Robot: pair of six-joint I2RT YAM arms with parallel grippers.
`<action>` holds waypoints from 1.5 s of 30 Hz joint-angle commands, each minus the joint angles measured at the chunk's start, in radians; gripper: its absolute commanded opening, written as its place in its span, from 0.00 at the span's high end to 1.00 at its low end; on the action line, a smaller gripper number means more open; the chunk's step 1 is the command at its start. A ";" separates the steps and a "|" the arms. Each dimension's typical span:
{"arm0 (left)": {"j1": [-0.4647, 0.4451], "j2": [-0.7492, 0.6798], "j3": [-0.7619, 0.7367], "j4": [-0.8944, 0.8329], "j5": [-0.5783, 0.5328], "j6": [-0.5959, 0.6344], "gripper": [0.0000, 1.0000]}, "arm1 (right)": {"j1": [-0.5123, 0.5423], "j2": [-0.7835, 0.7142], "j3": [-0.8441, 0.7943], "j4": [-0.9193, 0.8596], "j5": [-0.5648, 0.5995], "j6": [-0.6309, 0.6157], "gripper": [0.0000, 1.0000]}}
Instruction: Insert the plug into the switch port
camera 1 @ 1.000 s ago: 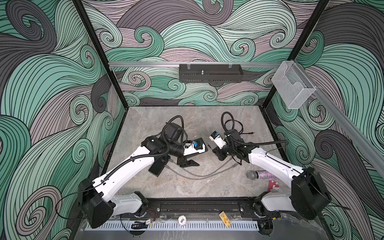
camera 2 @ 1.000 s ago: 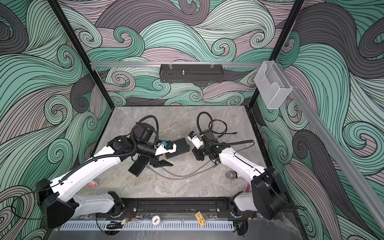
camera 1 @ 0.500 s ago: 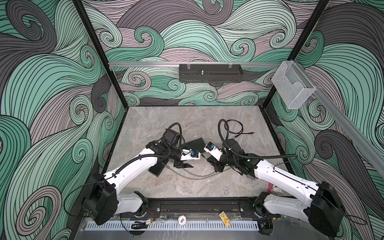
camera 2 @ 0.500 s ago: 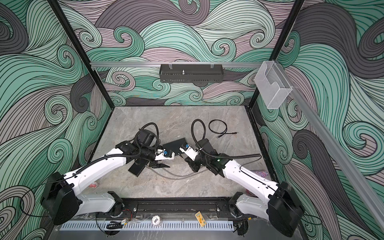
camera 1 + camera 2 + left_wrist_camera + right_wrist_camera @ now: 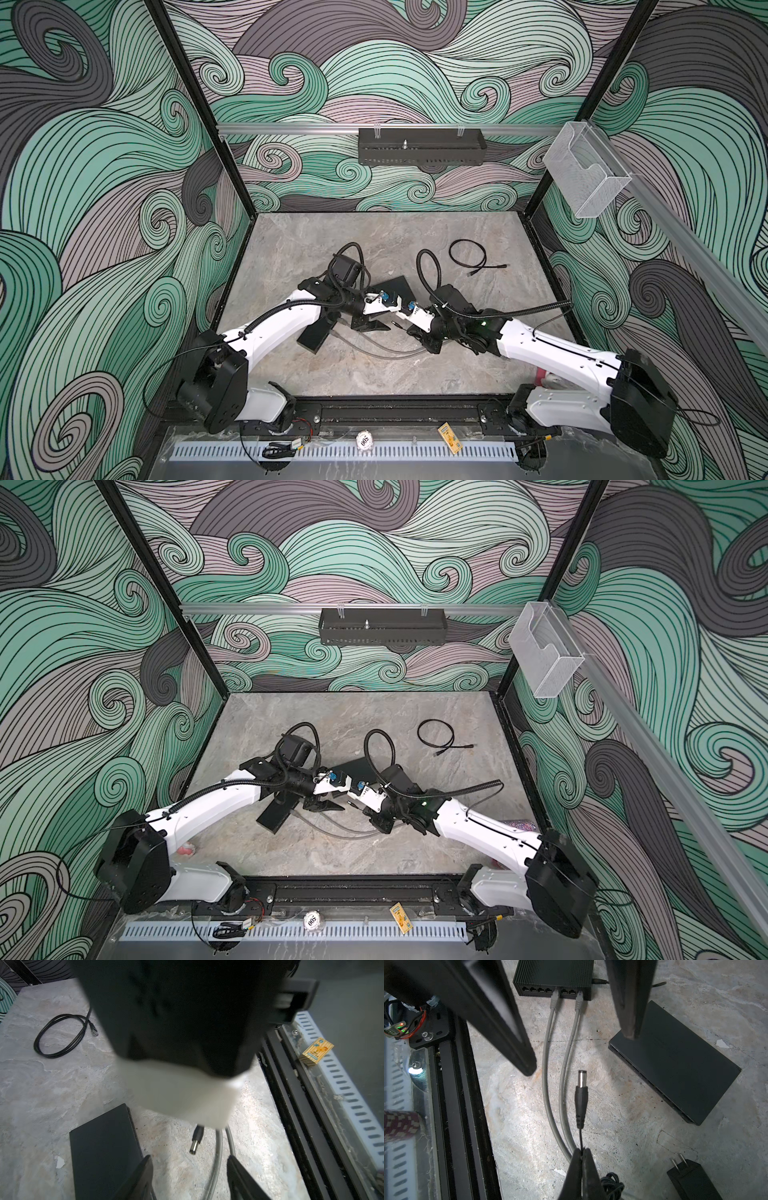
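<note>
A black barrel plug (image 5: 581, 1093) hangs above the floor on its thin black lead, and my right gripper (image 5: 582, 1150) is shut on that lead just behind it. Both top views show the plug (image 5: 395, 325) (image 5: 350, 802) between the two grippers. Facing it, my left gripper (image 5: 189, 1167) (image 5: 371, 327) stands open and empty, with the plug (image 5: 196, 1140) just beyond its fingertips. One flat black switch (image 5: 675, 1064) (image 5: 104, 1147) (image 5: 395, 286) lies beside the plug. A second switch (image 5: 554, 976) (image 5: 313, 337) has two grey cables (image 5: 548, 1076) in its front ports.
A black power adapter (image 5: 691, 1180) and a bundle of black lead (image 5: 611, 1184) lie near my right gripper. A loose black cable loop (image 5: 469, 262) (image 5: 60, 1036) rests at the back right. The black front rail (image 5: 301, 1115) and a small yellow box (image 5: 315, 1053) border the floor.
My right arm has swung from the back toward the front centre with the plug. The left gripper moved down and its jaws have narrowed.
</note>
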 commanded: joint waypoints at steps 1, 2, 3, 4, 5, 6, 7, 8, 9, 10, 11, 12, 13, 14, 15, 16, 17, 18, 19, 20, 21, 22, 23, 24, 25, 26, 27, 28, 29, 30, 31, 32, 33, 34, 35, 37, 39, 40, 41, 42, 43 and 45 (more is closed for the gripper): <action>0.000 0.024 0.034 0.014 0.078 0.014 0.41 | 0.003 -0.034 0.007 0.027 0.004 -0.020 1.00; -0.003 0.056 0.039 0.011 0.086 0.015 0.42 | 0.003 -0.038 0.005 0.032 0.005 -0.020 1.00; -0.007 0.064 0.044 0.008 0.091 0.016 0.43 | 0.002 -0.038 0.005 0.032 0.007 -0.019 1.00; -0.011 0.074 0.050 0.001 0.093 0.019 0.45 | 0.003 -0.037 0.005 0.030 0.007 -0.018 1.00; -0.016 0.082 0.056 -0.009 0.095 0.021 0.48 | 0.003 -0.037 0.005 0.032 0.010 -0.018 1.00; -0.021 0.090 0.062 -0.016 0.094 0.024 0.48 | 0.003 -0.038 0.004 0.031 0.013 -0.017 1.00; -0.029 0.099 0.067 -0.022 0.091 0.025 0.48 | 0.003 -0.038 0.004 0.033 0.014 -0.015 1.00; -0.037 0.106 0.072 -0.021 0.084 0.020 0.49 | 0.003 -0.040 0.004 0.035 0.016 -0.014 1.00; -0.040 0.112 0.074 -0.012 0.084 0.009 0.49 | 0.003 -0.042 0.002 0.036 0.023 -0.011 1.00; -0.040 0.117 0.077 0.001 0.092 -0.013 0.50 | 0.002 -0.044 -0.001 0.042 0.031 -0.005 1.00; -0.040 0.118 0.080 0.016 0.105 -0.034 0.50 | 0.003 -0.047 -0.002 0.043 0.039 -0.004 1.00; -0.040 0.116 0.083 0.024 0.108 -0.058 0.51 | 0.003 -0.051 -0.004 0.046 0.040 -0.003 1.00; -0.040 0.112 0.086 0.034 0.108 -0.089 0.51 | 0.003 -0.059 -0.010 0.051 0.046 -0.001 1.00; -0.037 0.105 0.086 0.046 0.116 -0.110 0.51 | 0.002 -0.068 -0.017 0.058 0.054 0.002 1.00; -0.031 0.098 0.079 0.062 0.136 -0.115 0.51 | 0.002 -0.077 -0.023 0.063 0.060 0.003 1.00; -0.018 0.086 0.068 0.087 0.165 -0.127 0.51 | 0.001 -0.088 -0.031 0.072 0.068 0.005 1.00; -0.004 0.075 0.054 0.121 0.191 -0.144 0.51 | 0.002 -0.098 -0.039 0.080 0.073 0.006 1.00; 0.009 0.063 0.045 0.143 0.210 -0.155 0.51 | 0.000 -0.107 -0.044 0.085 0.071 0.006 1.00; 0.023 0.048 0.034 0.166 0.230 -0.161 0.51 | 0.000 -0.117 -0.050 0.090 0.067 0.004 1.00; 0.035 0.038 0.022 0.188 0.244 -0.169 0.50 | 0.000 -0.124 -0.054 0.094 0.060 0.001 1.00; 0.041 0.038 0.014 0.203 0.251 -0.175 0.49 | 0.000 -0.131 -0.057 0.096 0.054 -0.001 1.00; 0.046 0.000 0.008 0.205 0.255 -0.176 0.48 | 0.000 -0.137 -0.061 0.101 0.047 -0.002 1.00; 0.050 -0.009 0.006 0.202 0.264 -0.171 0.47 | -0.001 -0.144 -0.064 0.105 0.040 -0.004 1.00; 0.056 -0.018 0.003 0.200 0.274 -0.168 0.47 | -0.002 -0.150 -0.067 0.108 0.036 -0.006 1.00; 0.062 -0.028 -0.001 0.208 0.284 -0.172 0.46 | -0.001 -0.157 -0.071 0.112 0.036 -0.004 1.00; 0.069 -0.035 -0.006 0.213 0.292 -0.179 0.46 | -0.002 -0.164 -0.076 0.115 0.037 -0.005 1.00; 0.072 -0.041 -0.009 0.211 0.297 -0.177 0.46 | -0.002 -0.172 -0.079 0.122 0.040 -0.003 1.00; 0.076 -0.043 -0.010 0.207 0.303 -0.177 0.47 | -0.002 -0.180 -0.086 0.129 0.043 -0.001 1.00; 0.076 -0.044 -0.009 0.201 0.308 -0.173 0.47 | -0.003 -0.189 -0.092 0.136 0.046 0.001 1.00; 0.076 -0.042 -0.008 0.199 0.313 -0.173 0.48 | -0.003 -0.195 -0.096 0.141 0.051 0.004 1.00; 0.076 -0.037 -0.004 0.194 0.320 -0.173 0.48 | -0.005 -0.199 -0.099 0.145 0.058 0.008 1.00; 0.076 -0.033 0.001 0.185 0.327 -0.169 0.49 | -0.008 -0.202 -0.100 0.148 0.067 0.013 1.00; 0.074 -0.027 0.006 0.176 0.331 -0.161 0.50 | -0.008 -0.202 -0.101 0.149 0.073 0.016 1.00; 0.073 -0.020 0.009 0.164 0.333 -0.143 0.50 | -0.010 -0.204 -0.101 0.152 0.078 0.018 1.00; 0.072 -0.013 0.012 0.154 0.335 -0.124 0.50 | -0.011 -0.204 -0.104 0.155 0.086 0.023 1.00; 0.065 0.005 0.015 0.153 0.330 -0.122 0.50 | -0.012 -0.207 -0.106 0.161 0.092 0.026 1.00; 0.050 0.023 0.023 0.151 0.307 -0.136 0.50 | -0.013 -0.208 -0.108 0.166 0.098 0.030 1.00; 0.043 0.024 0.029 0.145 0.293 -0.136 0.50 | -0.013 -0.208 -0.107 0.167 0.102 0.033 1.00; 0.037 0.038 0.032 0.142 0.288 -0.136 0.50 | -0.013 -0.209 -0.108 0.169 0.103 0.034 1.00; 0.034 0.057 0.033 0.143 0.287 -0.138 0.51 | -0.013 -0.208 -0.109 0.169 0.101 0.034 1.00; 0.030 0.060 0.034 0.148 0.284 -0.147 0.52 | -0.012 -0.208 -0.109 0.169 0.101 0.034 1.00; 0.026 0.065 0.035 0.161 0.276 -0.165 0.52 | -0.013 -0.211 -0.111 0.171 0.098 0.034 1.00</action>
